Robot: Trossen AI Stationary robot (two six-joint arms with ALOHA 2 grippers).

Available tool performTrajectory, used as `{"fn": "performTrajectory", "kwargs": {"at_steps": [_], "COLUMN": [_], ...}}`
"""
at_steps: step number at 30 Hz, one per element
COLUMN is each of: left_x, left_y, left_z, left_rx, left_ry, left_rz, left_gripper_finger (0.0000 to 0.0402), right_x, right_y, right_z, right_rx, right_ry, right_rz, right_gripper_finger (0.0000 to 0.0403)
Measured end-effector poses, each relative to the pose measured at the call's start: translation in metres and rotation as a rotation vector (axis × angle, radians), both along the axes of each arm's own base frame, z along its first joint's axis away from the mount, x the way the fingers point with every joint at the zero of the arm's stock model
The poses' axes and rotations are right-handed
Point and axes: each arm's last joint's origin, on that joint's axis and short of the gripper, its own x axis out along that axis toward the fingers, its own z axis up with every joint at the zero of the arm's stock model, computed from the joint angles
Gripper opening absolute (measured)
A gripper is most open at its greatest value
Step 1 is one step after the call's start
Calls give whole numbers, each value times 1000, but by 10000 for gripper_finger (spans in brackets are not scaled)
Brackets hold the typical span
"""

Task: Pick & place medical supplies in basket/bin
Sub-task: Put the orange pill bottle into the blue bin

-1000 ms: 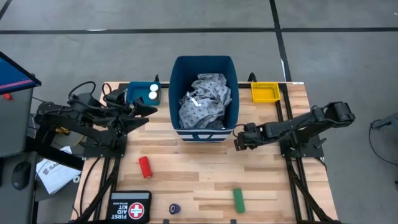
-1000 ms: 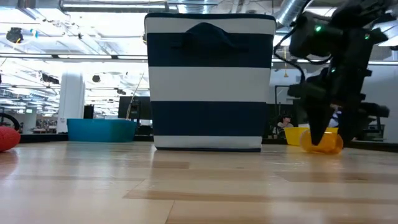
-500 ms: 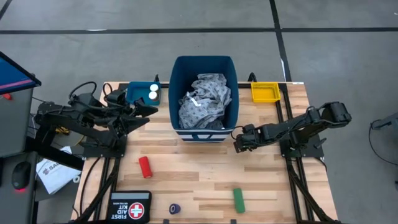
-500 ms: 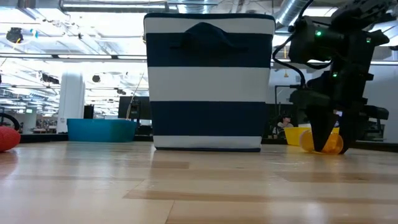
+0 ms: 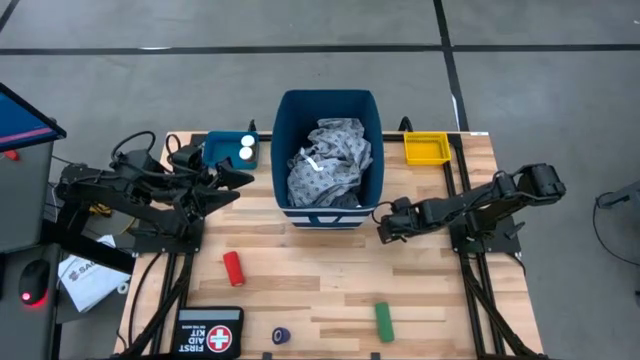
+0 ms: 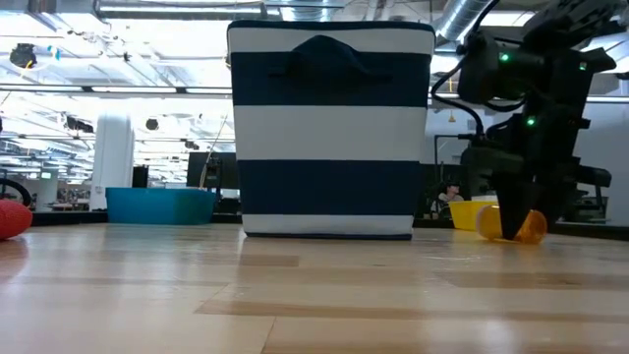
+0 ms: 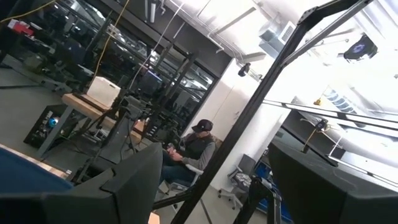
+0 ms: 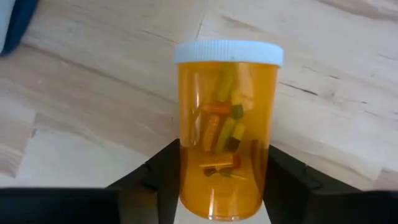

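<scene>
The right end effector [image 8: 221,180] gripped an orange pill bottle [image 8: 227,124] lying on the table [image 5: 330,280] beside the bin [image 5: 329,110], while the left end effector [image 5: 235,177] waited open.

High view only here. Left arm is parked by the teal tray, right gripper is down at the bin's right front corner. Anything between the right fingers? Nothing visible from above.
Observer: Yes. The right wrist view shows an orange pill bottle with a white cap between the fingers of the right gripper.
Operator: Gripped?
Observer: Looks so. In that view both fingers sit against the bottle's sides, with no gap showing.
Operator: Lifted?
Observer: Not yet. In the low view the bottle rests on the table, to the right of the blue-and-white bin.
</scene>
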Motion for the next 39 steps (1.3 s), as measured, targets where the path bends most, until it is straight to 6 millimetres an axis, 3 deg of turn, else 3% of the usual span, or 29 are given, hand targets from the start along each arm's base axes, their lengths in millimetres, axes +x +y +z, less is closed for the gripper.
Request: {"fn": "performTrajectory", "kwargs": {"at_steps": [5,9,18,22,27,32,39], "left_x": [0,0,-1,3,21,49,75], "left_y": [-1,-2,-10,-13,-20,-31,-44], "left_z": [0,0,-3,-5,-16,-28,-32], "left_rx": [8,16,43,48,78,105,214], "left_ry": [-2,-4,25,45,108,147,21], "left_rz": [-28,-54,-141,-149,-208,-262,-253], "left_gripper_finger": [287,287,287,287,287,287,287], "right_x": [1,1,-4,-5,3,20,53], "right_y": [10,28,83,101,116,122,138], "right_z": [1,13,94,125,154,173,196], "right_rx": [54,135,375,528,697,778,857], "right_ry": [-26,-78,-481,-704,-992,-1255,-1388], "right_rz": [28,64,156,192,233,257,345], "right_gripper_finger": [177,198,168,176,197,180,179]}}
